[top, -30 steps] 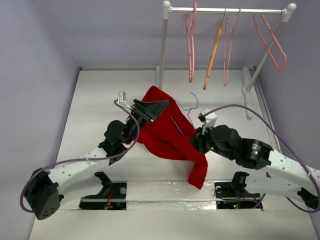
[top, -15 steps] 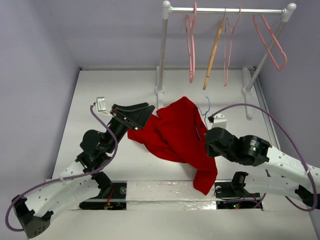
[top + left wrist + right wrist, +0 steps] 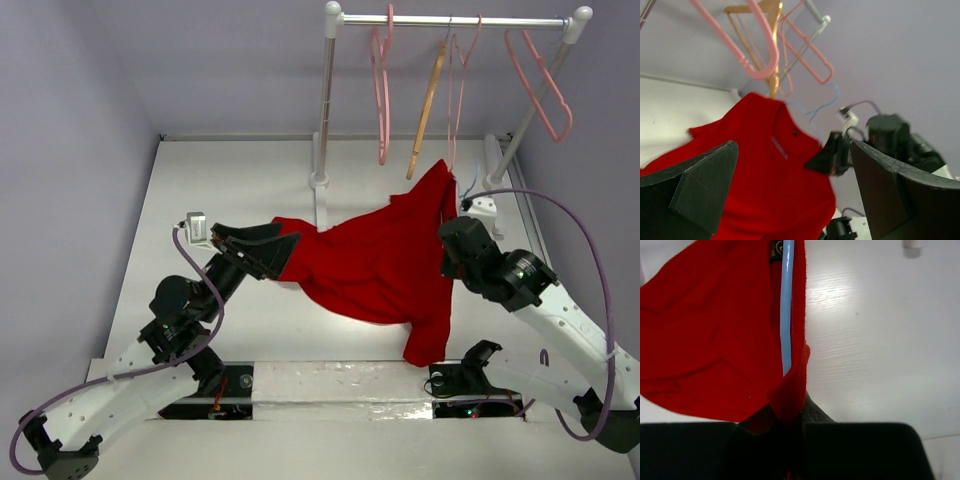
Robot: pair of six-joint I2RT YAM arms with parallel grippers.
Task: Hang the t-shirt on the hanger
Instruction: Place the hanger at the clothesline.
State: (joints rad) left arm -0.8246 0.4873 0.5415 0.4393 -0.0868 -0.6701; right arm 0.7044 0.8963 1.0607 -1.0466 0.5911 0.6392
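**Observer:** Right hand first. What are you holding?

**Me:** My right gripper (image 3: 452, 236) is closing fully on the pale-blue hanger (image 3: 786, 310), and a fold of the red t-shirt (image 3: 380, 265) is pinched in with it. The wire is running straight up from my jaws inside the cloth, past the neck label (image 3: 776, 249).

**Observer:** And where's the hanger sitting?

**Me:** I'm holding it up off the table (image 3: 230, 170), just below the rail (image 3: 450, 20) with its pink hangers (image 3: 382, 90) and wooden hanger (image 3: 428, 100). The left wrist view is showing the hook poking out above the shirt's top edge.

**Observer:** Left hand?

**Me:** My left gripper (image 3: 282, 254) is spreading wide at the shirt's far edge, and the cloth is hanging from my right gripper. The edge isn't hooked over a finger, but I can't tell whether it is resting against one.

**Observer:** Which step is this?

**Me:** I'm judging it as the carry to the rail: the hanger is in the shirt, but the shirt isn't hanging squarely from it. Next, the right side is probably needing to lift the hanger and shirt up to the rail while the left stays clear. Too much pull could drag the wire out of my jaws.
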